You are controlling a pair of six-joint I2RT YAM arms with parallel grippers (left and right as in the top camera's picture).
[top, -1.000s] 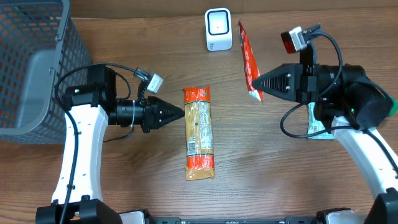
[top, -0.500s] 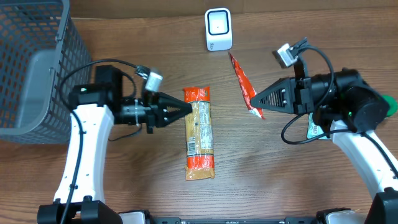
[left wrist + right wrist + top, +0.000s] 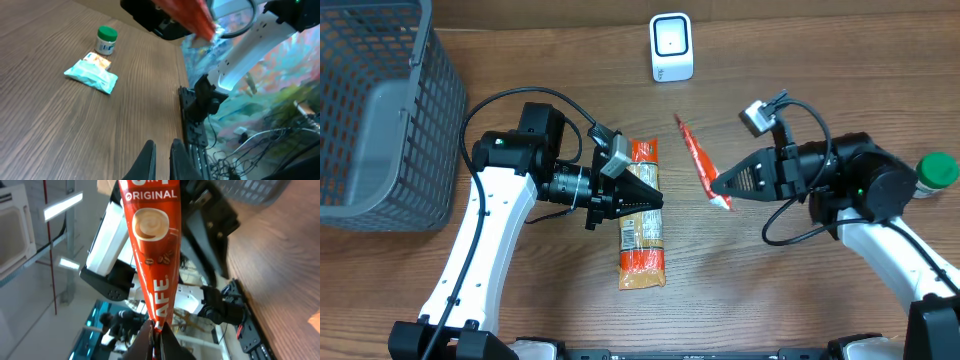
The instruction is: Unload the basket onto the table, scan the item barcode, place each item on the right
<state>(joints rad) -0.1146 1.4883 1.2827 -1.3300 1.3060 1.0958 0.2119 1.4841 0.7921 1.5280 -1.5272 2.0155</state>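
Right wrist view: my right gripper (image 3: 156, 331) pinched the red coffee sachet (image 3: 152, 235) by its tip, overhead mid-frame, below the scanner (image 3: 671, 47). My left gripper (image 3: 655, 200) was slightly open, empty. That thin pinch could let the sachet swing, hiding its barcode.

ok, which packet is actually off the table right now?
The red coffee sachet, pinched at one end by the right claw. The orange packet and the teal packet lie flat on the table.

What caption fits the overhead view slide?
Right gripper pinches a red coffee sachet; slightly open left gripper points across the orange-ended packet; white scanner beyond.
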